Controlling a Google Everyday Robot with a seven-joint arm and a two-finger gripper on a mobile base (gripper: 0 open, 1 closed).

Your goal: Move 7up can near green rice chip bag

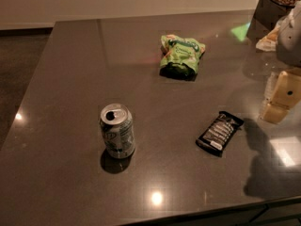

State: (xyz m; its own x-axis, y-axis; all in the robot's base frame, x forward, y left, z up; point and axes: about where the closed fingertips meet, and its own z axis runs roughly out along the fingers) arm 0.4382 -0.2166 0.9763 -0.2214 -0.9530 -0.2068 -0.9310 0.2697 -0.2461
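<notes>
Camera view shows us the 7up can (117, 131) upright on the worktop (70, 79), well apart from the green rice chip bag (181, 55). Our claw (281, 98) hangs at the right edge; it is wide open. Reaching across, we may clip the black wrapper (219, 132) or topple the can.

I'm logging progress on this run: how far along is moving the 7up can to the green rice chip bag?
Done: nothing. The 7up can stands upright at front left, well apart from the green rice chip bag. In hand: the gripper hangs at the right edge, far from the can. Left: reach, grasp, carry, set down beside the bag.
</notes>
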